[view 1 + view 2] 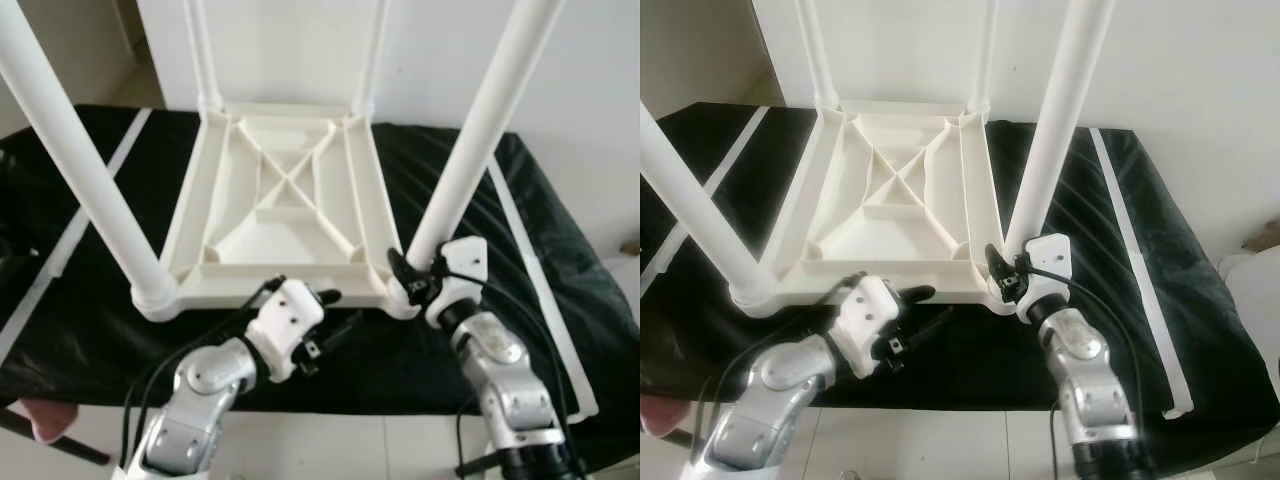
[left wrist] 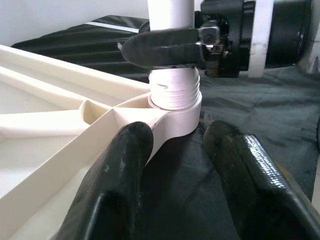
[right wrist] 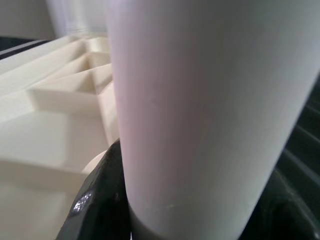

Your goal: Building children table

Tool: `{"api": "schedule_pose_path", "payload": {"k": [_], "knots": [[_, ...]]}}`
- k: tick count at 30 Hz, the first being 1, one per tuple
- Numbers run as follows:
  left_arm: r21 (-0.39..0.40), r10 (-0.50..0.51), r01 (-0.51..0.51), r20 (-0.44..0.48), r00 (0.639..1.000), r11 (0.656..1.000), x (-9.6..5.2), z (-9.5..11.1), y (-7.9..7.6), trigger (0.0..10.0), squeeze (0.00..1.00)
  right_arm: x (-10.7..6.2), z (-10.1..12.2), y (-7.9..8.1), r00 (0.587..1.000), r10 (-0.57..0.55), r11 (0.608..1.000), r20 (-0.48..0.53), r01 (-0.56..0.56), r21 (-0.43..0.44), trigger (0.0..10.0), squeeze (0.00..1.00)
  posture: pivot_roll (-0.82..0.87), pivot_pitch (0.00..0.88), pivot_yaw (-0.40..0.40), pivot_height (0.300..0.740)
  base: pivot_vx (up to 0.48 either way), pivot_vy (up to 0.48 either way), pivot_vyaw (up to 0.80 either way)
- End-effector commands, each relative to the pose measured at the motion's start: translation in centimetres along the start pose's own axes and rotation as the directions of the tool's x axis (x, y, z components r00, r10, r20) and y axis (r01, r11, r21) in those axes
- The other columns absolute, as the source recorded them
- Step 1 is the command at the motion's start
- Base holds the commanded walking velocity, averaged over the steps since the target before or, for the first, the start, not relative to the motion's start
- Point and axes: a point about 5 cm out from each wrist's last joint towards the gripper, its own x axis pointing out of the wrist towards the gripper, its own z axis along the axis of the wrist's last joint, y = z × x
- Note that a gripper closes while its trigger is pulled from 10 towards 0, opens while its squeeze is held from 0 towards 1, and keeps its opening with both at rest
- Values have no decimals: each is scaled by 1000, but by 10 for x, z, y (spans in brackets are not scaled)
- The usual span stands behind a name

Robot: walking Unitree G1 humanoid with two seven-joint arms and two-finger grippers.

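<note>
A white plastic children's table top (image 1: 190, 215) lies upside down on a black cloth, with its legs pointing up. The near right leg (image 1: 480, 130) stands in its corner socket (image 2: 177, 115), and screw threads show just above the socket. My right gripper (image 1: 412, 280) is shut on this leg at its base; the leg (image 3: 200, 100) sits between its black fingers (image 3: 100, 200). My left gripper (image 1: 335, 315) is open at the top's front edge, low over the cloth. Its fingers (image 2: 120, 170) point at that socket without touching it.
The near left leg (image 1: 80, 170) and two far legs (image 1: 200, 50) also stand upright. The black cloth (image 1: 560, 260) has white stripes and ends just in front of my arms. A white wall is behind. A pink object (image 1: 40, 420) sits low on the left.
</note>
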Motion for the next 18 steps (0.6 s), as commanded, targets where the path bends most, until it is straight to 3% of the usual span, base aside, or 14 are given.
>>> {"api": "schedule_pose_path", "payload": {"k": [1,8,14,15,16,18], "knots": [[-1,128,-128,-27,991,992,1,-4,6,10000,0,-7,-16,-10,982,-167,986,-88,166,-17,10000,0,-107,114,-30,740,0,0,0],[2,140,-140,-35,990,990,1,-4,9,10000,0,-11,-22,-2,919,-364,929,-150,370,16,10000,0,-90,105,-26,740,0,0,0],[0,158,-158,-36,987,987,0,-5,10,10000,0,-7,-23,5,919,-364,925,-154,376,57,10000,0,-76,92,-25,740,0,0,0],[11,171,-171,-36,985,985,0,-5,11,10000,0,-7,-22,6,918,-365,924,-154,378,60,10000,231,-78,84,-24,740,0,0,0],[18,182,-182,-34,983,983,0,-4,12,10000,0,-7,-22,7,919,-362,924,-156,375,67,10000,1000,-78,80,-26,740,0,0,0],[19,186,-186,-30,982,982,1,-4,13,10000,0,-6,-21,7,922,-357,926,-149,370,69,10000,1000,-77,76,-26,740,0,0,0]]}}
